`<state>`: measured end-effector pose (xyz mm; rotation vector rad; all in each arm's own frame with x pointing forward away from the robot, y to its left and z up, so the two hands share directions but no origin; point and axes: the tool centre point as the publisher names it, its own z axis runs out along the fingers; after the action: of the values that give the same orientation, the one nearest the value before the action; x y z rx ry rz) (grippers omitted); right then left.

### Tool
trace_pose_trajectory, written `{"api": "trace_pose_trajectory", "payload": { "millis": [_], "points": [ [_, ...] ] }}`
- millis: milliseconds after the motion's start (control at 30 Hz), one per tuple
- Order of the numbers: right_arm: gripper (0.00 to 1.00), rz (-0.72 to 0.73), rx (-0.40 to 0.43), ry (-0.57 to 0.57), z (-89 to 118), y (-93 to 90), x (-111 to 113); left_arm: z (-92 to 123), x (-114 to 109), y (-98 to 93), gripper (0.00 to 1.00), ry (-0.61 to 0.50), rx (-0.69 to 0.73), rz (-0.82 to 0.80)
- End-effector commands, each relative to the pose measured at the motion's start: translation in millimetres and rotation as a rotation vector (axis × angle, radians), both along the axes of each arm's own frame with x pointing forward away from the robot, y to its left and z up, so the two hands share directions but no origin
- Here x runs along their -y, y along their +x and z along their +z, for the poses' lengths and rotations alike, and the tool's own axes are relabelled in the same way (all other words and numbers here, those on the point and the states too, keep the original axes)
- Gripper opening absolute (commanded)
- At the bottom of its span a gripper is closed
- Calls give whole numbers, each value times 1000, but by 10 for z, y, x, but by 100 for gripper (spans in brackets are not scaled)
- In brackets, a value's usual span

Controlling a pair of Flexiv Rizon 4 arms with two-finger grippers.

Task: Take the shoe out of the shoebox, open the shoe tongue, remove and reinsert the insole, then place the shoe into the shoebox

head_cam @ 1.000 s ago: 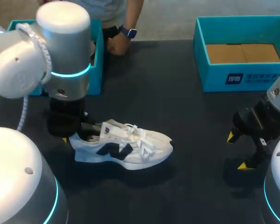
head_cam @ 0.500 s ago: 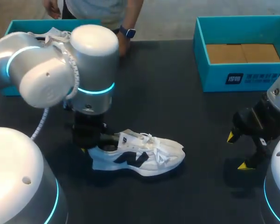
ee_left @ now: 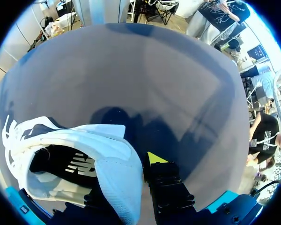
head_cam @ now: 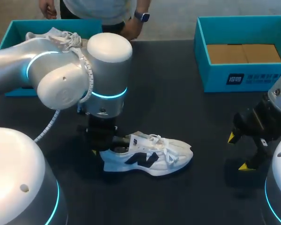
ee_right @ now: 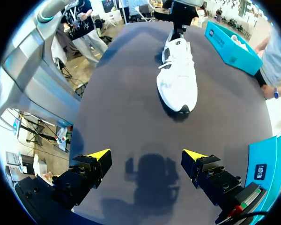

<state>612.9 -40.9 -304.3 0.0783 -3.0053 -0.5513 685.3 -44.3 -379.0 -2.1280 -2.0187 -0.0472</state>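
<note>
The white shoe [head_cam: 147, 157] is lying on its sole on the dark bench [head_cam: 178, 108], outside the teal shoebox [head_cam: 243, 77], which is standing at the far right with only its brown cardboard floor showing. The heel is being grasped by the left gripper [ee_left: 131, 180]. In the left wrist view the heel wall is being pinched between a yellow-tipped finger on the outside and the other finger down inside the opening. The right gripper is being held released [ee_right: 145, 159], fingers spread wide, above bare bench well apart from the shoe's toe.

The shoe is being judged light, with a soft upper and a bendable sole. The padded collar is likely to give under a pinch, so the toe may droop or swing if it is lifted by the heel alone. The stiffer heel wall is being judged the safest hold for steadying. The tongue [head_cam: 139, 138], thin and floppy under loose laces [head_cam: 166, 152], is best taken by its top edge. The dark insole [ee_left: 68, 164], thin and flexible, is best taken at its heel end.
</note>
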Motion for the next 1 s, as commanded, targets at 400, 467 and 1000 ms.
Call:
{"api": "trace_pose_trajectory", "payload": {
  "millis": [400, 467, 1000],
  "points": [
    [100, -1, 2, -2, -7, -8, -7, -188, 165, -89, 0, 3, 10, -21],
    [100, -1, 2, -2, -7, -8, -7, -201, 177, -87, 0, 6, 24, -25],
    [100, -1, 2, -2, -7, -8, -7, 410, 166, -244, 100, -181, 87, -92]
  ]
}}
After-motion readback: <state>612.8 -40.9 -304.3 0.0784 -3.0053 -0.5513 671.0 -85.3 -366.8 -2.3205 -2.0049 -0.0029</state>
